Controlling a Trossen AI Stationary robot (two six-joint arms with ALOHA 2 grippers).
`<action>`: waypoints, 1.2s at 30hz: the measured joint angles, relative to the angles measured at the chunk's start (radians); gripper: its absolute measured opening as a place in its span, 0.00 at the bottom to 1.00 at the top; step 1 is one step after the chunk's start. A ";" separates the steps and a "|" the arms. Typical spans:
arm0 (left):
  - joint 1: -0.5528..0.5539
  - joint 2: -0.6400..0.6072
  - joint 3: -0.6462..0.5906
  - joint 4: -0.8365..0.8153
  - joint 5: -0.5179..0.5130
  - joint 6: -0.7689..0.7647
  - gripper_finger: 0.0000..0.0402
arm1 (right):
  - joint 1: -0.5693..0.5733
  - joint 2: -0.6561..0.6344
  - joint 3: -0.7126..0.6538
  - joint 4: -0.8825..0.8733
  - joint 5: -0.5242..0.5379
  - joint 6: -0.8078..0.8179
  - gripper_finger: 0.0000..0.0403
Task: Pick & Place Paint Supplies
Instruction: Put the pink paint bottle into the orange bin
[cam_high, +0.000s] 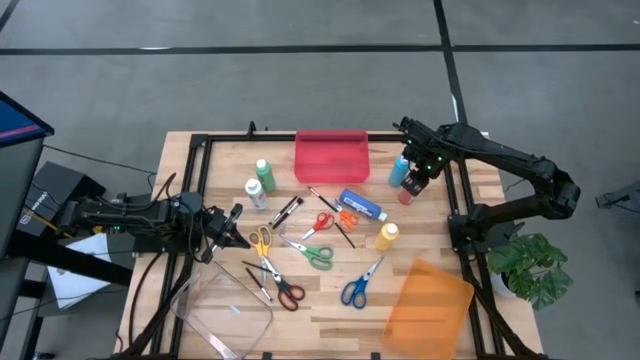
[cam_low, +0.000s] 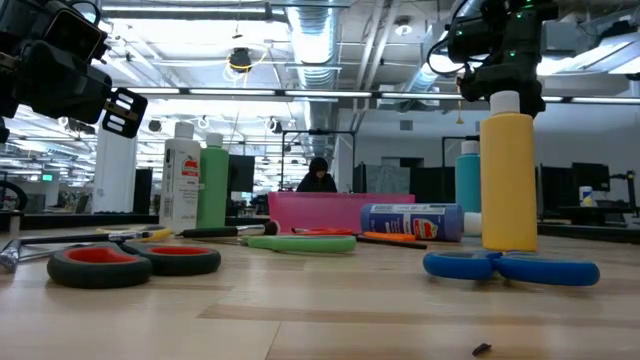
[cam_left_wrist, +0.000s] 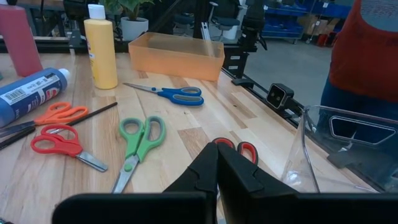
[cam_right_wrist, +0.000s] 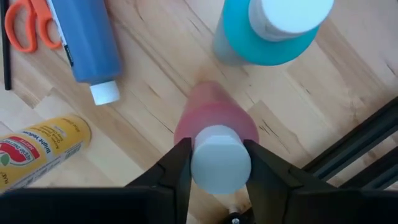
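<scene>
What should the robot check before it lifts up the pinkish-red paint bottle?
1. Right gripper around the red paint bottle's white cap: ok, one finger on each side.
2. Fingers squeezed tight on the cap: cannot tell.
3. Bottle standing upright: ok.
4. Teal bottle out of the way: not ok, it stands close beside.
5. Left gripper out of the way: ok, shut and far off near the yellow-handled scissors.
6. Red tray has space: ok, looks empty from above.
</scene>
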 joint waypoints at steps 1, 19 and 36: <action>0.000 0.000 0.000 0.000 0.000 0.000 0.00 | 0.000 0.000 0.000 -0.001 0.005 -0.007 0.28; 0.000 0.000 0.000 0.000 0.000 0.000 0.00 | 0.131 -0.112 0.296 -0.285 0.052 0.146 0.28; 0.000 0.000 0.000 0.000 0.000 0.000 0.00 | 0.888 -0.233 0.426 -0.328 -0.004 0.881 0.28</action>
